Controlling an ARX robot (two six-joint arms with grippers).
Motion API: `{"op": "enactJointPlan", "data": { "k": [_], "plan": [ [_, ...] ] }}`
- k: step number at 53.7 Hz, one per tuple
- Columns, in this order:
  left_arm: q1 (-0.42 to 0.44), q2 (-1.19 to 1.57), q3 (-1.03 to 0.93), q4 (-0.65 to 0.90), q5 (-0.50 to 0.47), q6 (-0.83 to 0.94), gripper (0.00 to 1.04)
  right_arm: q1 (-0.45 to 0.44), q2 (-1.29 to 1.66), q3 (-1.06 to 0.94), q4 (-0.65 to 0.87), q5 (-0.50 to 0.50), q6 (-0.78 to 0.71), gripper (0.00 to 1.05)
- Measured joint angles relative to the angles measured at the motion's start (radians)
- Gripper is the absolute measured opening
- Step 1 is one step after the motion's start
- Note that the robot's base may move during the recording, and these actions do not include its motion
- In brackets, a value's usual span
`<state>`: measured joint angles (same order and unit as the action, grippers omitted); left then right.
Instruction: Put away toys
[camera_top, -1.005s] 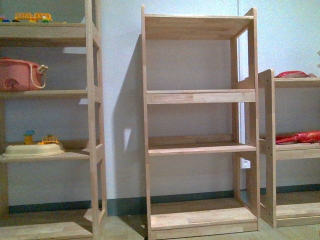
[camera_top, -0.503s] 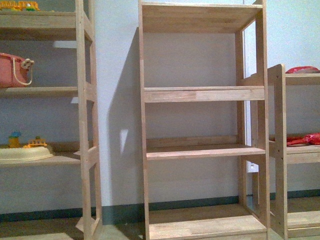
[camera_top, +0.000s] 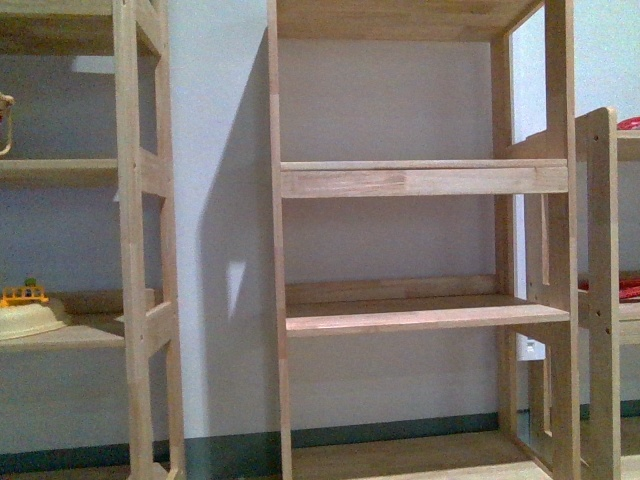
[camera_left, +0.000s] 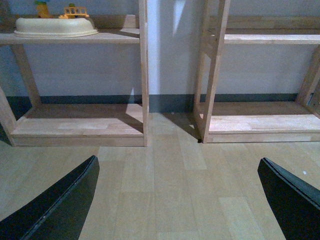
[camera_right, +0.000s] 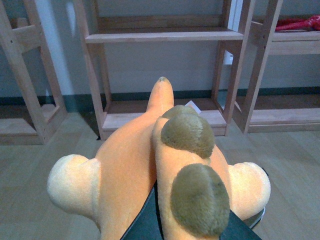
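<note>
clamping the orange plush toy (camera_right: 130, 165), the right gripper (camera_right: 197, 224) sits buried in it; the left gripper (camera_left: 175, 200) gapes wide.

1. Middle shelf unit (camera_top: 420, 180): both middle bays stand open across their full width; enter between the uprights (camera_top: 277, 300).
2. A back rail (camera_top: 390, 290) lines the rear of the lower board.
3. Right shelf unit (camera_top: 597, 300) stands just beside the right upright; the gap is narrow.
4. Left shelf unit (camera_top: 135, 250): a cream tub (camera_top: 25, 320) occupies its board.
5. The plush toy (camera_right: 135, 170) you carry spreads to both sides.
</note>
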<state>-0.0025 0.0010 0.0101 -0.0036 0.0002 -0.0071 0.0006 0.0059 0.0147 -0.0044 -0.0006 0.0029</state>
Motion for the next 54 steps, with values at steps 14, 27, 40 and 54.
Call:
{"op": "enactJointPlan", "data": {
  "k": [14, 27, 40, 54],
  "plan": [
    [0.002, -0.001, 0.0, 0.0, -0.006, 0.0, 0.98, 0.0, 0.0, 0.0, 0.0, -0.002, 0.0, 0.06],
    [0.002, -0.001, 0.0, 0.0, 0.0, 0.0, 0.98, 0.001, 0.0, 0.0, 0.0, -0.01, 0.0, 0.06],
    [0.002, -0.001, 0.0, 0.0, 0.0, 0.0, 0.98, 0.0, 0.0, 0.0, 0.0, 0.007, 0.0, 0.06],
    [0.002, -0.001, 0.0, 0.0, 0.0, 0.0, 0.98, 0.0, 0.0, 0.0, 0.0, -0.003, 0.0, 0.06]
  ]
}}
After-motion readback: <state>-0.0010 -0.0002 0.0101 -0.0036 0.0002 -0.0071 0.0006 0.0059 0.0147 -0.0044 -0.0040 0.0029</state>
